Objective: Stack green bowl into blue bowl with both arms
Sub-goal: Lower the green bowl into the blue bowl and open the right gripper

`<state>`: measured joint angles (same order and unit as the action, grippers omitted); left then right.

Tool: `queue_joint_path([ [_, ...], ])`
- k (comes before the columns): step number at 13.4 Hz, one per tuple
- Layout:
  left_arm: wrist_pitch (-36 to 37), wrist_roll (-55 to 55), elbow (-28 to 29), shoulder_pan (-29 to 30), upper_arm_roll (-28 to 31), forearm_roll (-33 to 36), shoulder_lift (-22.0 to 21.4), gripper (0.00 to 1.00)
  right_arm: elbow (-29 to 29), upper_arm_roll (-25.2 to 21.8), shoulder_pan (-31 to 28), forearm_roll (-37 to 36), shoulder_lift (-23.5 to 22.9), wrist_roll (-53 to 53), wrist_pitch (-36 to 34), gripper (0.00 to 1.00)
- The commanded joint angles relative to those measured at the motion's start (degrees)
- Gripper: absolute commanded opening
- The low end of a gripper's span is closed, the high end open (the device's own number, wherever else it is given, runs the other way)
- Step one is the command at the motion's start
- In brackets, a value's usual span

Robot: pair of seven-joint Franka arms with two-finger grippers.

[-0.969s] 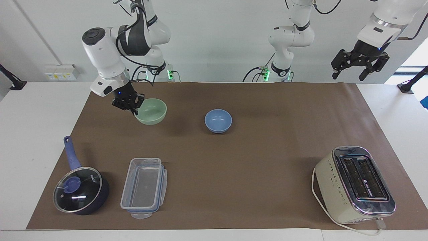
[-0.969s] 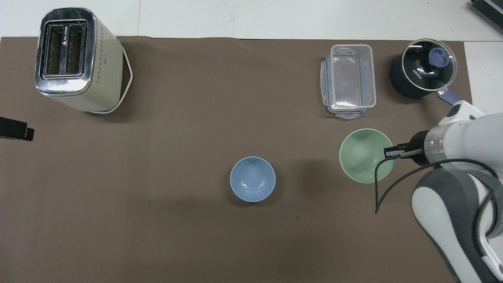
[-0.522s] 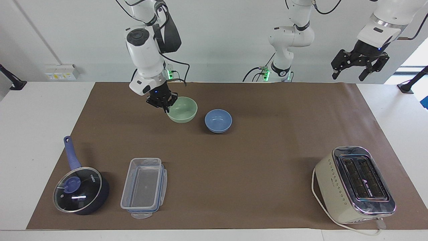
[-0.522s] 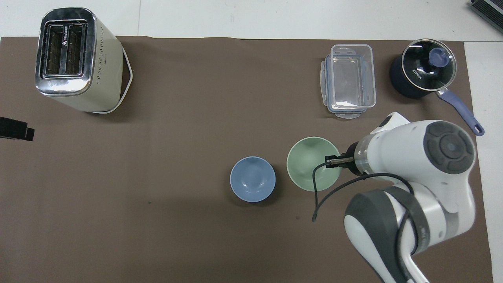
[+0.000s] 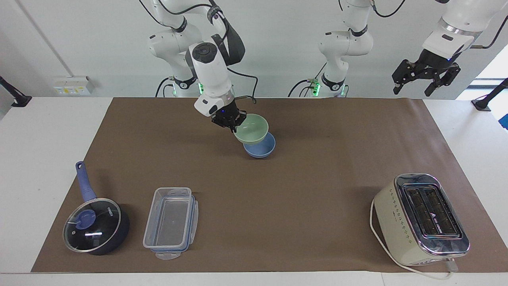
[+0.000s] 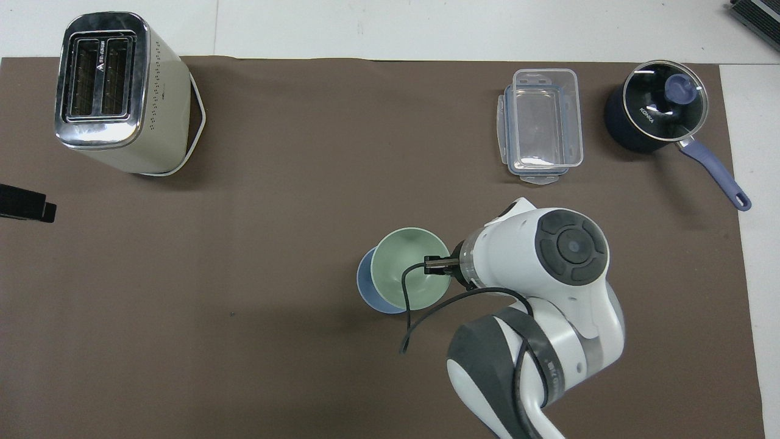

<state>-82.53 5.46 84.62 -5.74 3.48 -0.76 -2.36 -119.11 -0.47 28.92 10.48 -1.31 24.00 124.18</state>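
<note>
My right gripper [image 5: 234, 127] is shut on the rim of the pale green bowl [image 5: 251, 128], holding it in the air just over the blue bowl [image 5: 260, 149]. The blue bowl stands on the brown mat near the table's middle. From above, the green bowl [image 6: 407, 275] covers most of the blue bowl [image 6: 367, 290], and my right gripper [image 6: 436, 265] pinches the green rim on the side toward the right arm's end. My left gripper [image 5: 426, 77] hangs open, high over the left arm's end of the table, where the arm waits; only its tip [image 6: 24, 204] shows from above.
A cream toaster [image 5: 422, 218] stands far from the robots at the left arm's end. A clear plastic container [image 5: 170, 222] and a dark-blue lidded saucepan [image 5: 95, 222] stand far from the robots at the right arm's end. The brown mat [image 5: 309, 190] covers most of the table.
My right arm has carried the green bowl from the right arm's end of the mat toward the middle, until it hangs over the blue bowl. The left arm has barely moved.
</note>
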Motion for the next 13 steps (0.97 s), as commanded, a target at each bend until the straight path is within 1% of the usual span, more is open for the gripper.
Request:
queue_joint_path([
  [1, 0.26, 0.26, 3.27, 0.46, -0.32, 0.4, -2.73, 1.0, 0.46, -0.06, 1.83, 1.48, -2.55, 1.75, 2.2, 0.0],
  [6, 0.0, 0.17, 3.1, 0.55, -0.32, 0.4, -2.65, 1.0, -1.99, 0.03, 2.01, 1.48, -3.52, 0.87, 3.08, 0.0],
  [8, -0.18, 0.26, 3.01, 0.55, -0.32, 0.4, -2.56, 1.0, -2.18, 0.03, 3.33, 1.48, -4.57, 1.14, 5.01, 0.0],
  [13, -0.26, 0.17, 3.01, 0.64, -0.23, 0.4, -2.64, 1.0, -2.7, 0.03, 3.51, 1.48, -5.37, 0.7, 5.28, 0.0],
])
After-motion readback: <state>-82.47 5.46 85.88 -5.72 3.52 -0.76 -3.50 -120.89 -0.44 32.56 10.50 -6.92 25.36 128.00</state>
